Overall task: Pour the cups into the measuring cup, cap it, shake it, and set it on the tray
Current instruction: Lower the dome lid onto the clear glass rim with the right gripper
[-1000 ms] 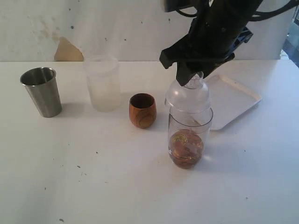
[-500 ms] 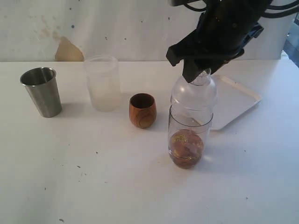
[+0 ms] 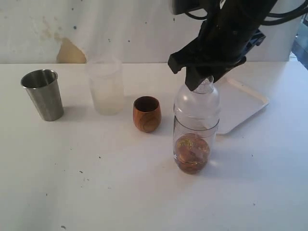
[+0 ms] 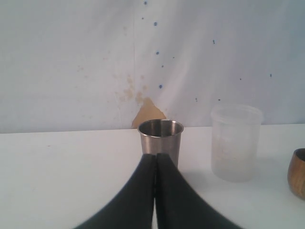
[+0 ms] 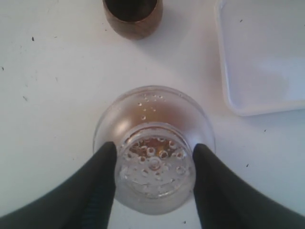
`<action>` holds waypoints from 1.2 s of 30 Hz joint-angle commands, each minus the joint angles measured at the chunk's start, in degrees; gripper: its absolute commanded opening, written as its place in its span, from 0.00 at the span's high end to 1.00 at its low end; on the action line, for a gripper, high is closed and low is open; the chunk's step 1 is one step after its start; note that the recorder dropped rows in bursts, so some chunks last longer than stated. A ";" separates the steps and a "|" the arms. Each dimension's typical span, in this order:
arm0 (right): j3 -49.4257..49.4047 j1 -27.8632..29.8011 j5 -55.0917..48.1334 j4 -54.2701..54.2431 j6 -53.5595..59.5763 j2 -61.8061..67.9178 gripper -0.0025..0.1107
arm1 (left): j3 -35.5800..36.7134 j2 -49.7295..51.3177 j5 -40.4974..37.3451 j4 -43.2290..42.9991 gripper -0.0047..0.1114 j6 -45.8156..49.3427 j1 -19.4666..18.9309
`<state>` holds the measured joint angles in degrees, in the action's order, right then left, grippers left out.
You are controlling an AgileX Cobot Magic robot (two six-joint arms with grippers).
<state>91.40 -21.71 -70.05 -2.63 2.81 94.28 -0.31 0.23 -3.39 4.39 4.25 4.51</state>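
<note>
Here the right pincer (image 5: 153, 155) clasps the perforated neck of a clear domed lid (image 3: 197, 98) sitting on the measuring cup (image 3: 192, 147), which holds brown contents. Just beside the measuring cup are the wooden cup (image 3: 147, 114) and the tray (image 3: 245, 103). Well apart from it, the left pincer (image 4: 155, 162) is closed, empty.

Noted dull-shining metal on tall tapered steel tumbler (image 3: 42, 95), smooth grained wood on small rounded brown cup (image 3: 147, 114), frosted matt plastic on translucent white cup (image 3: 105, 86).
</note>
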 commanded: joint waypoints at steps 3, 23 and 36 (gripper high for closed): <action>-1.42 0.02 0.08 -0.29 -0.11 0.02 0.98 | 0.31 -0.23 0.28 0.50 0.96 -0.04 0.25; -3.58 -0.23 0.08 4.64 1.56 1.13 0.98 | 0.31 -0.23 0.28 0.50 0.96 -0.04 0.25; -3.58 -0.53 0.08 4.64 0.04 4.45 0.98 | 0.31 -0.23 0.28 0.50 0.96 -0.04 0.25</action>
<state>88.74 -22.28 -69.03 0.30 3.63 96.56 -0.31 0.23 -3.39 4.39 4.25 4.51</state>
